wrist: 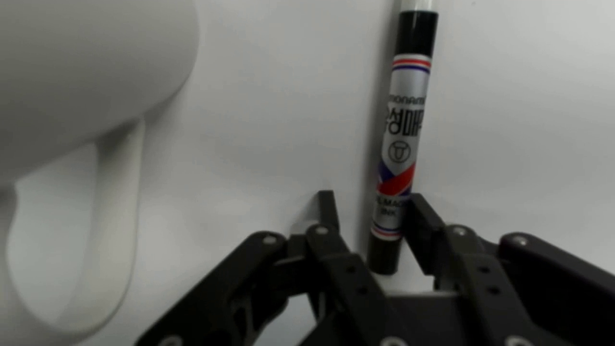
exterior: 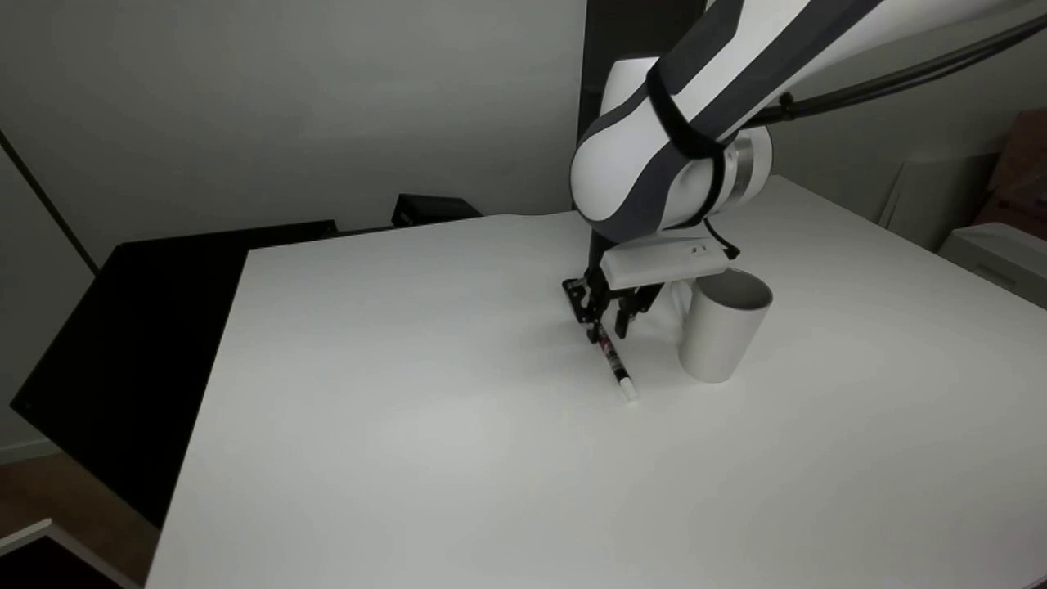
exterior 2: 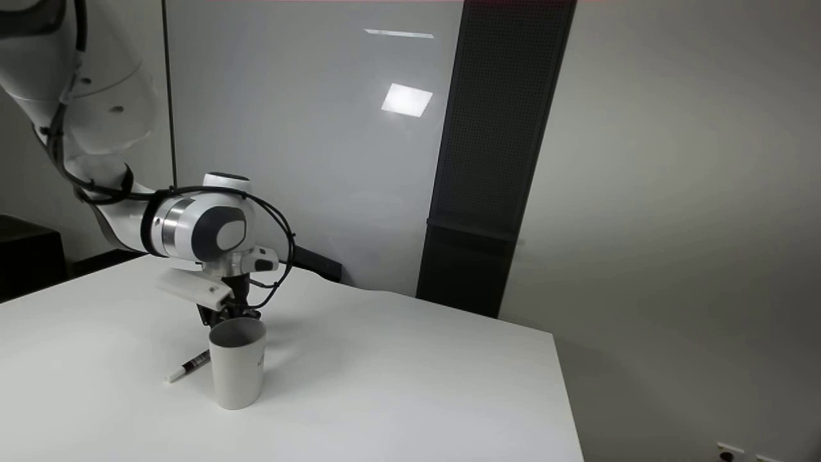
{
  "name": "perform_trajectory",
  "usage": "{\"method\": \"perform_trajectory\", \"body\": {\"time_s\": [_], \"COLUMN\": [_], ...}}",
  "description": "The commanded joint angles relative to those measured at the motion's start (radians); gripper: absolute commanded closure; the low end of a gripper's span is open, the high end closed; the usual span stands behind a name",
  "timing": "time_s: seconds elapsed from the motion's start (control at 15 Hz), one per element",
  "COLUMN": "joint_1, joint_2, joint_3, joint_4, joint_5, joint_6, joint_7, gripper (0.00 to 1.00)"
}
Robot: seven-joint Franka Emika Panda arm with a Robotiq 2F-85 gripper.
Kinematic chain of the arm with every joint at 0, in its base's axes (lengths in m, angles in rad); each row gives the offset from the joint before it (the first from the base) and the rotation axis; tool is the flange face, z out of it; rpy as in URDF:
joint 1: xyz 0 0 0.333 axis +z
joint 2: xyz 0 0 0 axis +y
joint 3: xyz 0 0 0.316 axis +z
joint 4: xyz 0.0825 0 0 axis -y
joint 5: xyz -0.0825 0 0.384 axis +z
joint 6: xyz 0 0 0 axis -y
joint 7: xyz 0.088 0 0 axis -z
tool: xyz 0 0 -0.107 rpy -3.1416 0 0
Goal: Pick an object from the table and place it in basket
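Note:
The object is a thin marker with a black, white and red barrel and a pale end. It lies flat on the white table and also shows in an exterior view and the wrist view. My gripper is low over the marker's dark end. In the wrist view its fingers are apart on both sides of the marker. The right finger is against or very close to the marker; a gap separates the left finger. The basket is a white mug, upright beside the gripper; it also stands in an exterior view.
The mug's handle is left of the gripper in the wrist view, close to the fingers. The white table reaches back to a wall. A black surface stands beyond one table edge.

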Motion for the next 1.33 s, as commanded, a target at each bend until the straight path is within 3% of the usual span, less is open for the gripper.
{"method": "perform_trajectory", "body": {"time_s": [0.0, 0.2, 1.27], "joint_1": [0.012, 0.005, -0.045], "joint_2": [0.008, 0.007, -0.089], "joint_3": [-0.017, -0.018, -0.019], "joint_4": [0.010, 0.013, 0.053], "joint_5": [-0.015, -0.011, 0.039], "joint_6": [0.008, 0.000, -0.129], "joint_7": [0.032, 0.029, 0.063], "gripper": [0.81, 0.96, 0.93]}}
